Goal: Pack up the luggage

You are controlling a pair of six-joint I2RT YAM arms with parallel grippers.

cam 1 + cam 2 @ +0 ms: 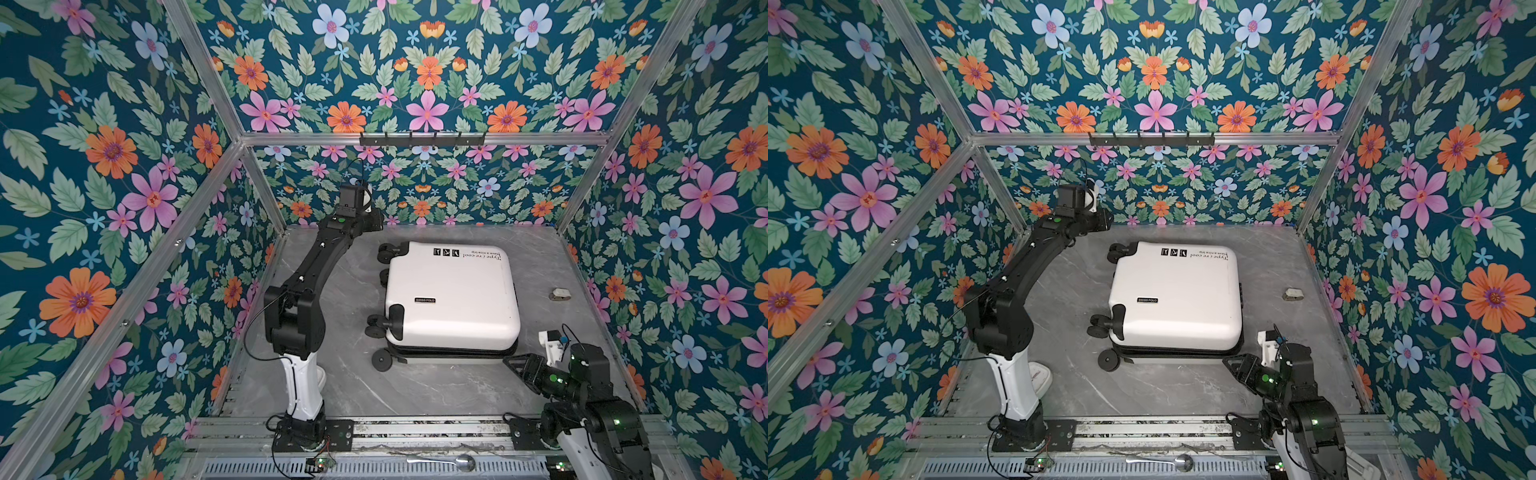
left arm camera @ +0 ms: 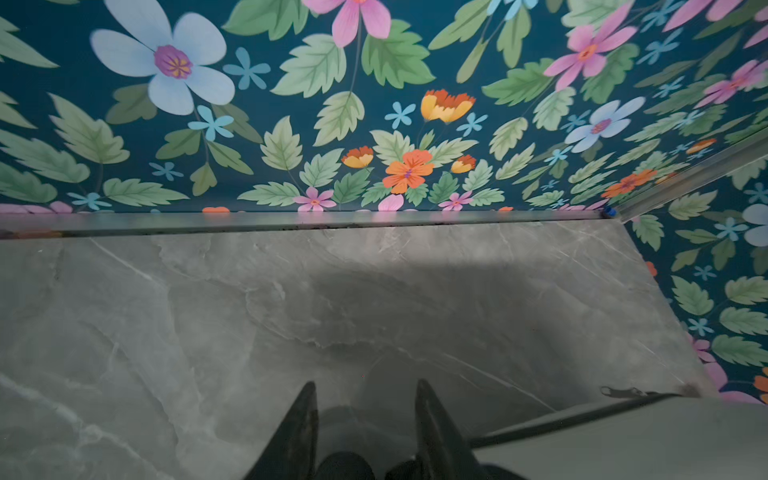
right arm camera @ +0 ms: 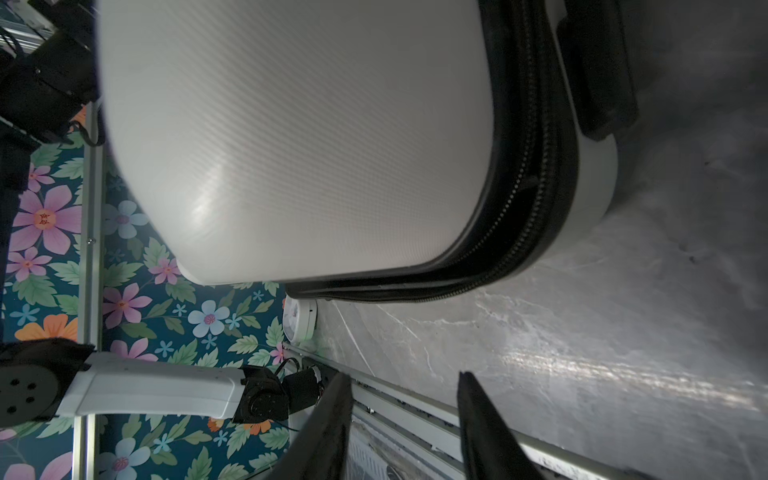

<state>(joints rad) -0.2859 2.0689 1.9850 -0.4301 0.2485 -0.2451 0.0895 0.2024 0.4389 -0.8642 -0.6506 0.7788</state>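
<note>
Suitcase position: suitcase (image 1: 451, 299) lay flat near the middle of the grey table (image 1: 415, 386), closed, white shell up, in both top views.
Suitcase heading: wheels (image 1: 381, 360) pointed to the left arm's side; the opposite end faced the right side.
Long axis: line from wheel end to opposite end ran left-right across the table, roughly square to its edges. Outline looked almost square from above, so the longer side was hard to call.
Markings: lettering (image 1: 482, 257) ran along the far edge, upside down to the camera; small dark badge (image 1: 424, 300) sat nearer the wheel end.
Seam: black zipper band (image 3: 536, 199) ran round the corner between the two shells; could not tell whether it was fully zipped.
Left gripper: left gripper (image 2: 365, 386) hung over bare table by the far wheel corner, aimed toward the back right; fingers apart, nothing between them.
Right gripper: right gripper (image 3: 403, 376) sat low near the suitcase's near right corner, aimed toward the left side; fingers apart, holding nothing, clear of the shell in the wrist view.
Other items: small pale object (image 1: 560, 295) lay on the table to the right of the suitcase, well apart; spoon (image 1: 442, 460) lay at the front rail.
</note>
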